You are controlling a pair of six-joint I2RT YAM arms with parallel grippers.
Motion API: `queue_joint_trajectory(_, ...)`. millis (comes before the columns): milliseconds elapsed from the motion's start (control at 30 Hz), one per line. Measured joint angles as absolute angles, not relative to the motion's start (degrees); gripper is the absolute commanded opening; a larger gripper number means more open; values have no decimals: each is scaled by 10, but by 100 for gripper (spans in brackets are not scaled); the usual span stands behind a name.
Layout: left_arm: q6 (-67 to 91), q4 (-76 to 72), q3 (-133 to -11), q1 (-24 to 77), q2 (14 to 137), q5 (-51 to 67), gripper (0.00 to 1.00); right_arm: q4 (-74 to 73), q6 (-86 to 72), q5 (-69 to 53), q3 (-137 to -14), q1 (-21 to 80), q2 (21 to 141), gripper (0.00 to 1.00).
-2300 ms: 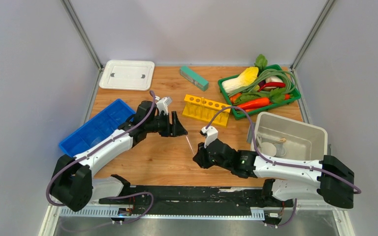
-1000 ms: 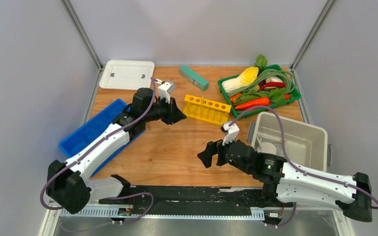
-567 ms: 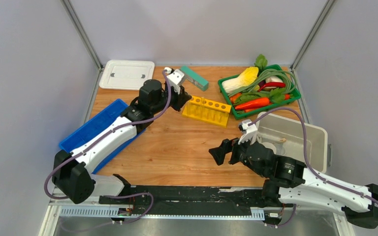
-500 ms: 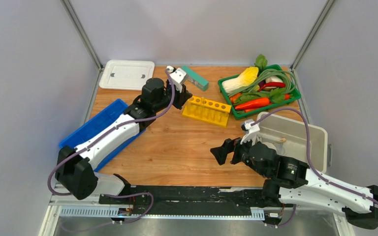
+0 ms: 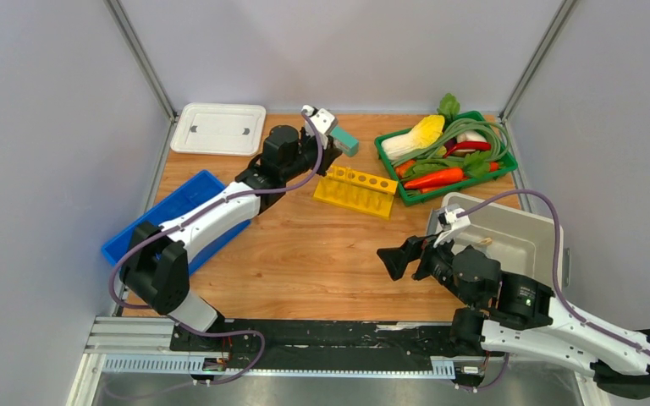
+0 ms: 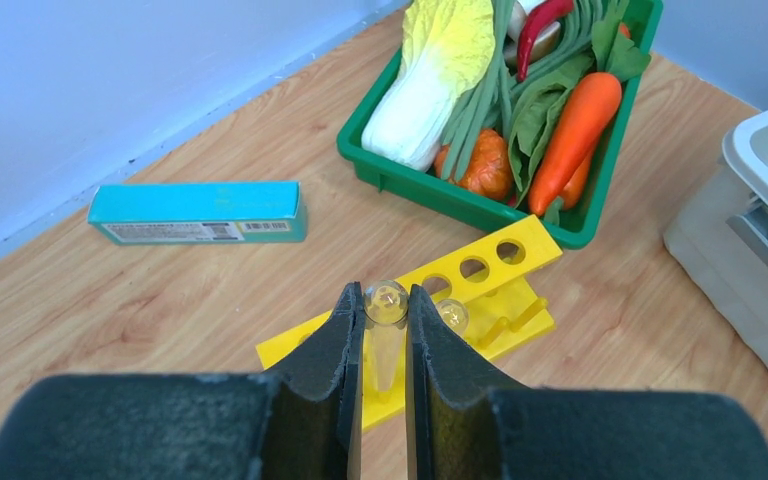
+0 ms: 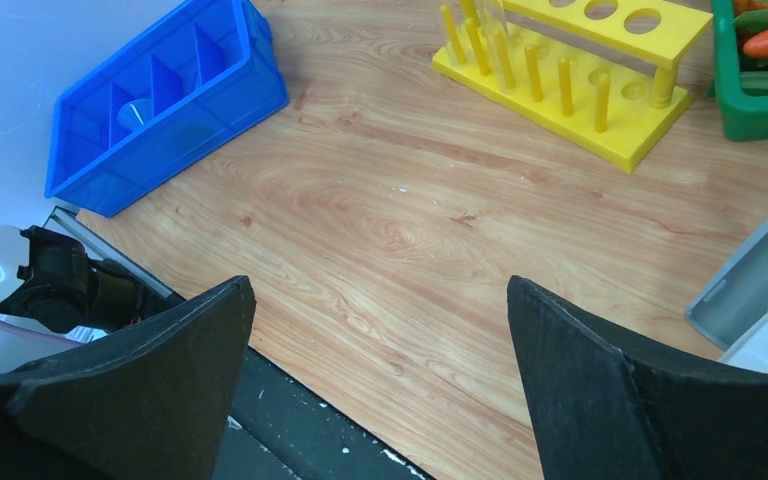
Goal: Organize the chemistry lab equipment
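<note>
Right pincer point(image 7: 375, 290): spread wide with nothing between its fingers, held high over bare wood near the front of the counter point(image 5: 305, 254).
Grey tub point(image 5: 542, 227): placed at the counter's right side, just beside the right arm.
Blue tray point(image 7: 165, 95): set at the left edge and divided into compartments; a small clear item point(image 7: 135, 112) is seen in one compartment, its kind not discernible.
Yellow rack point(image 6: 480, 265): stood past the middle of the counter, with a row of round holes along its top; a second tube point(image 6: 452, 316) is stood in it.
Left pincer point(image 6: 385, 330): narrowed onto a clear glass tube point(image 6: 387, 300), which is pinched upright between the black fingers.
Tube position: held over the rack's left end; whether its tip is inside a hole cannot be told.
Teal block point(image 6: 198, 212): laid flat beyond the rack, near the back wall.
Green basket point(image 6: 430, 190): filled with toy vegetables, at the far right.
White lid point(image 5: 218, 128): laid flat in the far left corner.
</note>
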State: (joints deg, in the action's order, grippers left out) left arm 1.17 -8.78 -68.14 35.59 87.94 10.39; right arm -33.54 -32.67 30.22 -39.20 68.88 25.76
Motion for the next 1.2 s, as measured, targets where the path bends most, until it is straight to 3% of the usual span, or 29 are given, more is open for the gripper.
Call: queue_joint_trajectory(1200, 25, -127, -662, 356, 904, 104, 8, -336, -321, 306, -394, 689, 265, 100)
